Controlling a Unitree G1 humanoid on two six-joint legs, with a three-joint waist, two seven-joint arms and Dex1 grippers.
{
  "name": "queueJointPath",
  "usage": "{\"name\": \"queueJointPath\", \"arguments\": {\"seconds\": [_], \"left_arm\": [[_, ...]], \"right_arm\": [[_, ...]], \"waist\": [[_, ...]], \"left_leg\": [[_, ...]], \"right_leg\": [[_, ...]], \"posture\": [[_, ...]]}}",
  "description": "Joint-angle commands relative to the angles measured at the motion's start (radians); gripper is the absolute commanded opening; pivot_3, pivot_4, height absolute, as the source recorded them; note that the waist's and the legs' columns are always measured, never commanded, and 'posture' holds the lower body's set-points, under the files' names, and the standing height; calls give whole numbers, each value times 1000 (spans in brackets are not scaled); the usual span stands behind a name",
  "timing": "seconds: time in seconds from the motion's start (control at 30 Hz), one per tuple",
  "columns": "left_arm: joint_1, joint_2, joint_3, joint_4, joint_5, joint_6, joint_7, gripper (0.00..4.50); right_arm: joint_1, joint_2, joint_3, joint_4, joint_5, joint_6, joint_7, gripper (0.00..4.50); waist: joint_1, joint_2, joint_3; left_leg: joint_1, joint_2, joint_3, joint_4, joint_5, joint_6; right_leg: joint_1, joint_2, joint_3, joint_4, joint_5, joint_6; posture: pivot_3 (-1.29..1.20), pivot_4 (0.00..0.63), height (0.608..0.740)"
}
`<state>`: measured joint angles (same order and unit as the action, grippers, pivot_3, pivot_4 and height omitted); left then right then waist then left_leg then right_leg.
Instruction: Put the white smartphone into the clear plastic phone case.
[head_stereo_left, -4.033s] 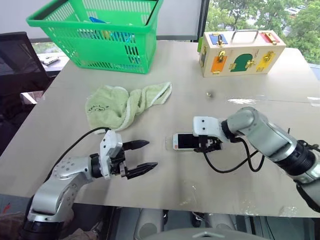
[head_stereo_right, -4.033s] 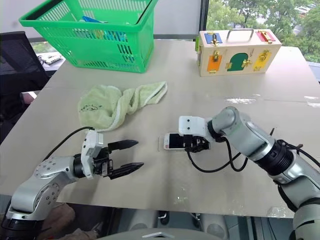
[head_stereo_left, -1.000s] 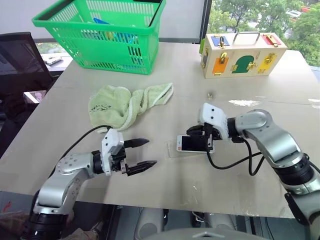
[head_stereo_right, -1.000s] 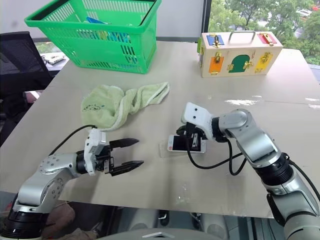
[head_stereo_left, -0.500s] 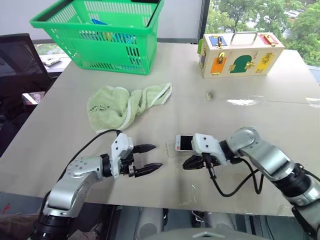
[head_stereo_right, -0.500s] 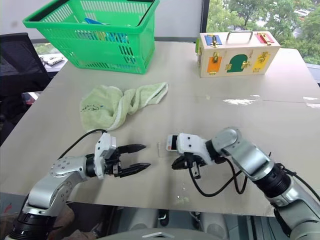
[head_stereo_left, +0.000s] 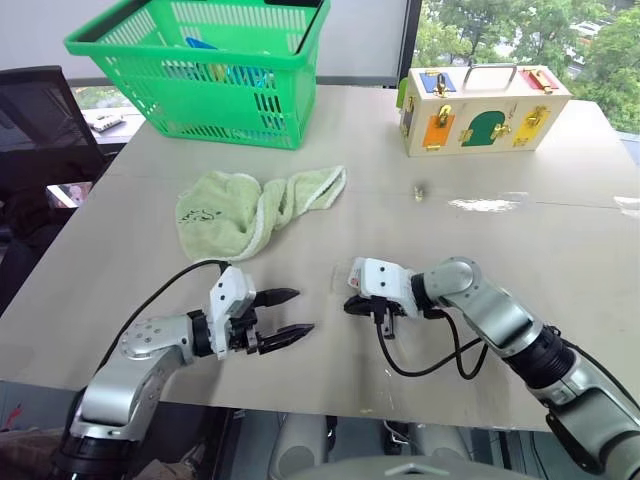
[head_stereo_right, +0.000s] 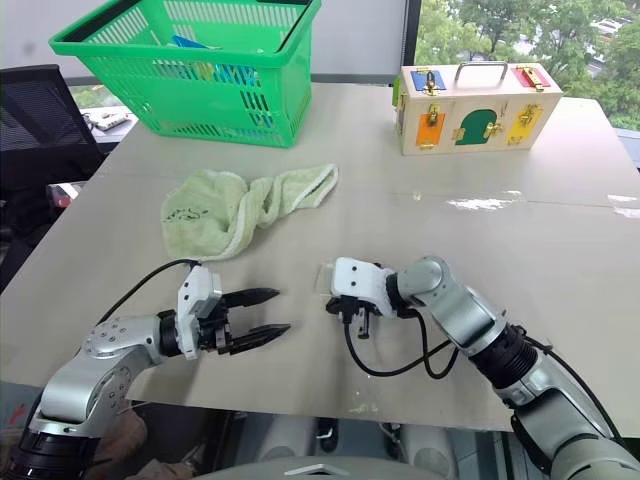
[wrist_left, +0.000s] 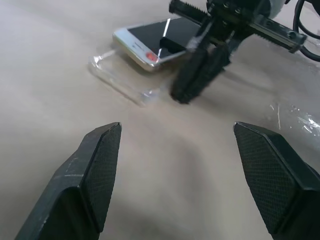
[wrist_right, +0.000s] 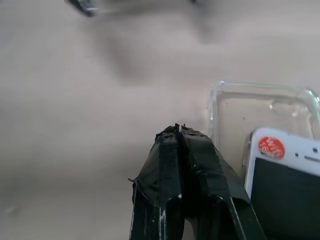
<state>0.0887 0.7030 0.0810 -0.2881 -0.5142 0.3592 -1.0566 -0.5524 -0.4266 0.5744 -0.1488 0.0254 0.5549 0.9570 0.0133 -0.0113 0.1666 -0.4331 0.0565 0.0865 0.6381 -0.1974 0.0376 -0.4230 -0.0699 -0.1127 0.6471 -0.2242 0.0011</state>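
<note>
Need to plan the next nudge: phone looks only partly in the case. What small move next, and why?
Probably push the white smartphone with the shut right gripper toward the uncovered end of the clear plastic phone case: the phone lies partly over it, end overhanging.

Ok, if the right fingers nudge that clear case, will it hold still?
Probably not. The clear plastic phone case looks thin and light on a smooth table, so it should slide easily. The white smartphone lies only partly on it, so it may pivot rather than stay put.
</note>
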Motion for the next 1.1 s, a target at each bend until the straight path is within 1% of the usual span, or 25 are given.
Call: {"name": "queueJointPath", "arguments": {"seconds": [0.03, 0.13, 0.2, 0.3, 0.37, 0.43, 0.5, 0.57, 0.63, 0.7, 0.8, 0.9, 1.1], "left_arm": [[-20, 3, 26, -23, -17, -4, 8, 3694], [-45, -2, 14, -13, -16, -1, 11, 3694], [-55, -5, 9, -5, -14, -2, 9, 3694], [-72, -13, -3, 10, -7, -7, 6, 3694], [-79, -19, -9, 19, -2, -12, 5, 3694], [-84, -27, -15, 32, 3, -23, 2, 3694], [-86, -34, -19, 40, 8, -31, 1, 3694], [-87, -40, -23, 45, 12, -39, 1, 3694], [-85, -46, -25, 47, 15, -45, 4, 3694], [-82, -52, -26, 44, 19, -49, 10, 3694], [-75, -55, -19, 35, 18, -49, 22, 3694], [-63, -55, -13, 26, 17, -50, 28, 3694], [-40, -52, -3, 4, 11, -52, 45, 3694]], "right_arm": [[-38, -8, -47, -21, -1, 16, -7, 0], [-44, 31, -141, -115, 149, 123, 29, 0], [-65, 57, -201, -155, 221, 195, 23, 0], [-132, 51, -261, -140, 214, 234, -30, 0], [-175, 14, -248, -86, 150, 217, -74, 0], [-208, -41, -201, 6, 50, 158, -113, 0], [-224, -82, -160, 90, -19, 86, -120, 0], [-233, -96, -135, 154, -49, 25, -106, 0], [-233, -95, -114, 198, -68, -30, -85, 0], [-231, -83, -100, 225, -76, -60, -64, 0], [-227, -58, -85, 249, -64, -90, -16, 0], [-220, -53, -67, 264, -72, -145, 29, 0], [-209, -34, -66, 249, -66, -179, 88, 0]], "waist": [[1, 0, 0], [1, 0, 0], [-1, 0, 0], [-3, 1, 0], [-1, 1, 1], [2, 1, 1], [3, 1, 1], [0, 1, 1], [-5, 1, 1], [-10, 1, 1], [-20, 1, 1], [-24, 1, 1], [-24, 1, 1]], "left_leg": [[0, 0, 0, 0, 0, 0], [-1, 0, 0, 0, 0, 0], [-1, 0, 0, 0, 2, 3], [-1, 1, 1, 0, 2, 4], [-1, 1, 1, 0, 2, 4], [-1, 0, 0, 0, 2, 4], [-1, -1, 1, 0, 1, 2], [-1, -1, 2, 0, 0, 1], [-2, -1, 4, -1, 2, 4], [-2, 0, 5, -2, 3, 5], [-2, 1, 6, -3, 3, 4], [-2, 1, 6, -2, 3, 4], [-1, 1, 7, 0, 3, 5]], "right_leg": [[0, 0, 0, 0, 0, 0], [0, 0, 0, 0, 0, 0], [0, 1, 0, 0, 0, 1], [0, 2, 1, 0, 1, 2], [0, 2, 0, 0, 0, 1], [0, 1, 0, 0, 0, 0], [-1, 0, 0, 0, 0, 0], [-1, -1, 0, -1, 0, 0], [-1, 0, 2, -1, 0, 1], [-2, 2, 3, -1, 2, 3], [-3, 7, 4, 0, 2, 3], [-4, 7, 5, 2, 2, 3], [-4, 5, 6, 5, 1, 2]], "posture": [[0, 150, 740], [0, 150, 740], [0, 150, 740], [0, 150, 740], [0, 150, 740], [0, 150, 740], [0, 150, 740], [0, 150, 740], [0, 150, 740], [0, 150, 740], [0, 150, 740], [0, 150, 740], [0, 150, 740]]}}
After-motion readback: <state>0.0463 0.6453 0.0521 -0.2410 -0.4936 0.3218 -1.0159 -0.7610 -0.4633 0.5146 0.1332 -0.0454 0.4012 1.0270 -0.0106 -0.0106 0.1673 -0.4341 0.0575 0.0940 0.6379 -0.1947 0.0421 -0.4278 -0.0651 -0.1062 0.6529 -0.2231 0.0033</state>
